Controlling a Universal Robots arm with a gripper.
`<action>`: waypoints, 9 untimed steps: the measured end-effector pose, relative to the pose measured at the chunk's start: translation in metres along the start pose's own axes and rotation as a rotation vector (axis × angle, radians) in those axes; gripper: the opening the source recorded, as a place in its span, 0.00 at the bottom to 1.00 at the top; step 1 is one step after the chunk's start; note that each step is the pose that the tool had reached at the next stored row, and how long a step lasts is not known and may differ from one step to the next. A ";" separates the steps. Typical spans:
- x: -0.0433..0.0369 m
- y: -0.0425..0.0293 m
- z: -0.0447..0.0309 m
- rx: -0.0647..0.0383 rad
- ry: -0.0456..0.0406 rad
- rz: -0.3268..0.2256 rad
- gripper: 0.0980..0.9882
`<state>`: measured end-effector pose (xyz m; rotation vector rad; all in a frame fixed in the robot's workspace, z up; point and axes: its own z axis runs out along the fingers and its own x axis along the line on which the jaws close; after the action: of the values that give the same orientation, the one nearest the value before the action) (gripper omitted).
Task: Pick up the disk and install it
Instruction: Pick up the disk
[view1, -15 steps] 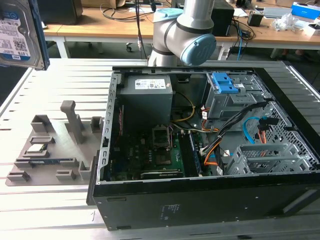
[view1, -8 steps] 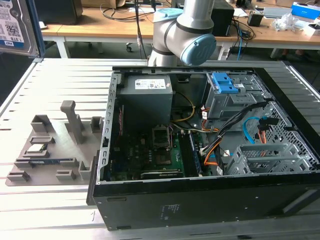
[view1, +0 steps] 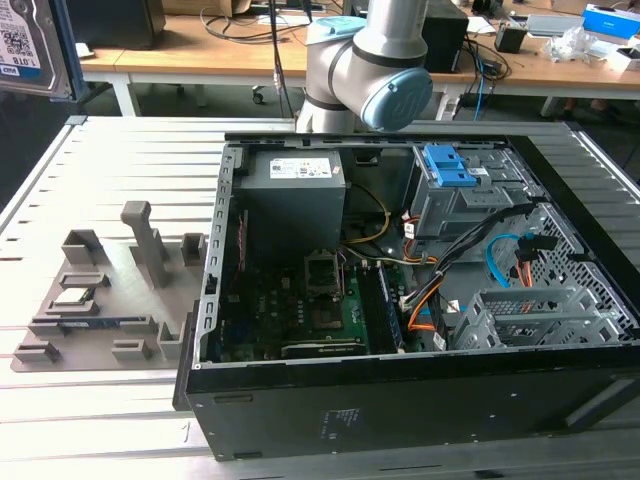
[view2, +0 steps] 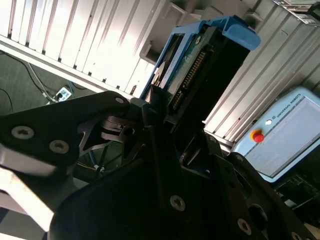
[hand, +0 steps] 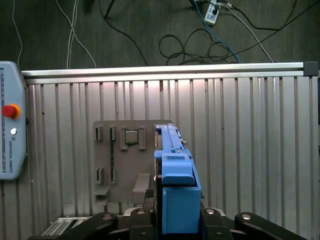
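Observation:
The disk (hand: 175, 190) is held edge-on high above the ribbed metal table, its bright blue side rail facing the first wrist view. In the second wrist view the disk (view2: 200, 65) shows its connector row and blue rails, and my gripper (view2: 165, 117) is shut on its lower end. The black fingers (hand: 150, 200) flank the drive on both sides. In the exterior view the disk (view1: 30, 45) hangs at the top corner on the exterior view's left, label side showing, well away from the open computer case (view1: 215, 300).
Inside the case sit a grey power supply (view1: 295, 185), the motherboard (view1: 300, 310), cables and a blue-latched drive bay (view1: 447, 165). A grey fixture tray (view1: 100, 290) with a small silver chip (view1: 75, 297) lies beside the case. A teach pendant (hand: 10, 130) rests at the table's edge.

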<state>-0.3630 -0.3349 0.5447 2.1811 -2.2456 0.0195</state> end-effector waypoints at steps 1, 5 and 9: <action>0.0000 0.0000 -0.0002 0.000 0.0001 0.000 0.30; 0.0000 0.0000 -0.0004 0.000 0.0001 0.000 0.30; 0.0000 0.0000 -0.0007 0.000 0.0001 0.000 0.30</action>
<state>-0.3630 -0.3350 0.5453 2.1811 -2.2454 0.0194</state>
